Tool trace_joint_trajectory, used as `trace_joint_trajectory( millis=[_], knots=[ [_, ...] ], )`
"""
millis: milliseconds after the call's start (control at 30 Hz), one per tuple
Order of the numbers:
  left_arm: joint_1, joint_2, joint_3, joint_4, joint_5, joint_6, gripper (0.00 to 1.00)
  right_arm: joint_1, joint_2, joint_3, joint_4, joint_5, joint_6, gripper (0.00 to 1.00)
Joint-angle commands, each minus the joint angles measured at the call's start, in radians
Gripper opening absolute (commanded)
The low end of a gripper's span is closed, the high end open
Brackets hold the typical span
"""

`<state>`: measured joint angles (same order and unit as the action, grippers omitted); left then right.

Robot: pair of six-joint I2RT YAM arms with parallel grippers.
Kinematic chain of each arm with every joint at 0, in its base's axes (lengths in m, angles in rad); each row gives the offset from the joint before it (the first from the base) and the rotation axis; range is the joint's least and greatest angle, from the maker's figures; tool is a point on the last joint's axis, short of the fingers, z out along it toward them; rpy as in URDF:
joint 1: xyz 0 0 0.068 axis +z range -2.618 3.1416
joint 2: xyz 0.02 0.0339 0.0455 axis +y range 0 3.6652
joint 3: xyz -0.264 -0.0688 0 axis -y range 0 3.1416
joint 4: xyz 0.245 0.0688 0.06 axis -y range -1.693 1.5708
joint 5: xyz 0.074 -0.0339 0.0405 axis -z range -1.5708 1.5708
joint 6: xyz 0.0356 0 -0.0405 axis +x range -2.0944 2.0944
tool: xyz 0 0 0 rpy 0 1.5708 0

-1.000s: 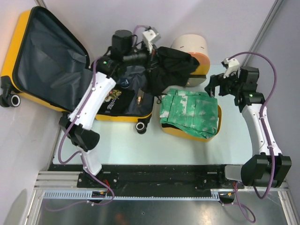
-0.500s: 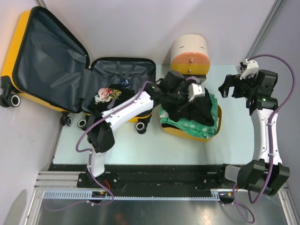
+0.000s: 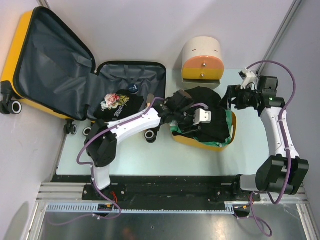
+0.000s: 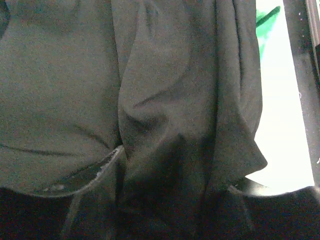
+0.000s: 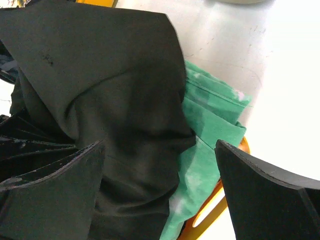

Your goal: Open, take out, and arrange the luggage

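Note:
The luggage [image 3: 10, 65] lies open at the left, its lid tilted and dark lining up. A black garment with a floral print [image 3: 116, 102] rests in its base. My left gripper [image 3: 186, 119] is low over the yellow bin [image 3: 192, 140], pressed into a black garment [image 3: 210, 105] that lies on a green garment [image 3: 228, 120]. In the left wrist view its jaws stand apart, with loose black cloth [image 4: 165, 75] between them [image 4: 170, 170]. My right gripper [image 3: 231, 100] hangs open at the bin's right edge, above the black cloth [image 5: 100, 75] and the green cloth [image 5: 210, 125].
A cream-and-orange drawer cabinet [image 3: 201, 60] stands behind the bin. The suitcase wheels [image 3: 150, 135] sit close to the bin's left side. The bin's rim [image 5: 220, 200] shows under the green cloth. Walls close in on the left and right.
My left arm swung the black garment from over the suitcase onto the green garment in the bin, then its jaws parted. My right gripper moved in toward the bin's right edge.

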<state>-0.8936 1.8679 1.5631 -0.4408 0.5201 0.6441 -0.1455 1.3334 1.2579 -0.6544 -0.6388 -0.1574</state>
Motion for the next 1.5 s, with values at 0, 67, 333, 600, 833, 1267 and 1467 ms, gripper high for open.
trace_joint_trajectory(
  millis=[0,67,333,600,833,1267,1467],
  knots=[
    [0.027,-0.073,0.018,-0.062,-0.019,-0.04,0.62,0.02,-0.005,0.023,0.073,-0.038,0.018,0.93],
    [0.053,-0.148,0.021,-0.064,0.026,-0.101,0.69,0.018,-0.035,0.026,0.111,-0.059,0.028,0.94],
    [0.312,-0.366,0.015,-0.062,0.115,-0.294,0.98,0.228,-0.12,0.031,0.124,-0.064,-0.088,0.96],
    [0.672,-0.319,-0.098,-0.064,-0.144,-0.5,0.98,0.397,-0.002,-0.026,0.079,0.106,-0.257,0.96],
    [0.759,-0.202,-0.212,-0.061,-0.367,-0.448,0.92,0.42,0.113,-0.055,0.091,0.295,-0.363,0.95],
    [0.751,0.102,-0.127,-0.059,-0.407,-0.41,0.99,0.391,0.004,-0.015,0.114,0.22,-0.274,0.98],
    [0.739,0.165,-0.124,-0.061,-0.399,-0.4,0.99,0.357,-0.048,-0.005,0.162,0.191,-0.219,0.99]
  ],
)
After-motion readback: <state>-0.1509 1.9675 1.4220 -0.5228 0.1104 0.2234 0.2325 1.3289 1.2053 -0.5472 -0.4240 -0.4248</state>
